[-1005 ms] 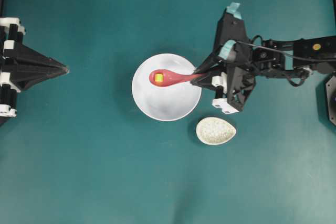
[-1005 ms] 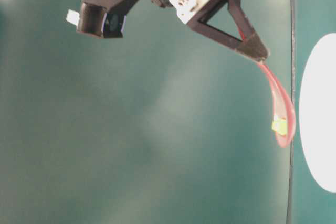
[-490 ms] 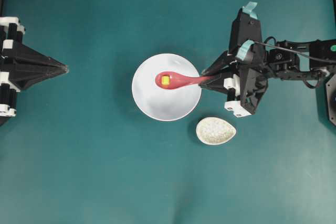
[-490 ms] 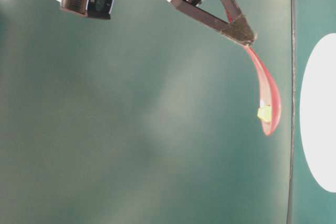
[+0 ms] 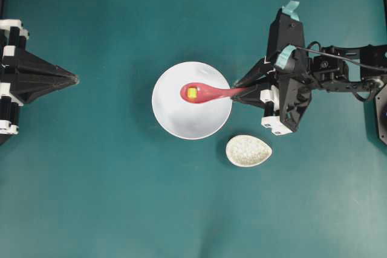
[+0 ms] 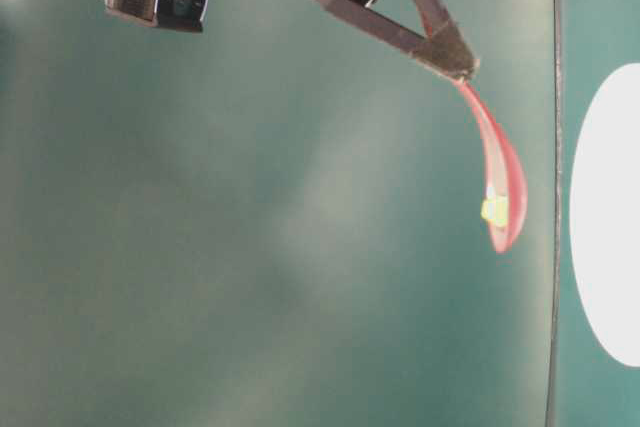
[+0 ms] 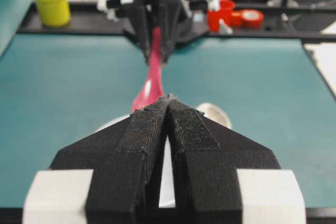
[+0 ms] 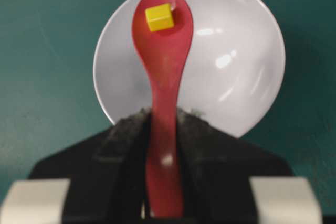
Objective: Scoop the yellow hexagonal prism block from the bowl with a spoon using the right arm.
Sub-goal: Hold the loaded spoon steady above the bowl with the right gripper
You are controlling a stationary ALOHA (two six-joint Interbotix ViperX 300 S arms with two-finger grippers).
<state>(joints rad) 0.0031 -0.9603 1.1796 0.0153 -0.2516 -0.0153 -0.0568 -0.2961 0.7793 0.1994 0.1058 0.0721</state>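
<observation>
Block scooped and lifted clear of the bowl.
The yellow hexagonal prism block (image 8: 159,17) sits in the spoon (image 8: 163,72), above the bowl (image 5: 181,122); right fingers (image 8: 123,145) pinch its handle, left fingers (image 7: 147,135) pressed together. Little remains.

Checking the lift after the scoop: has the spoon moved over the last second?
Yes. In the overhead view the spoon, shut in the right gripper, has shifted right across the fixed bowl, toward its rim, carrying the yellow block.
</observation>
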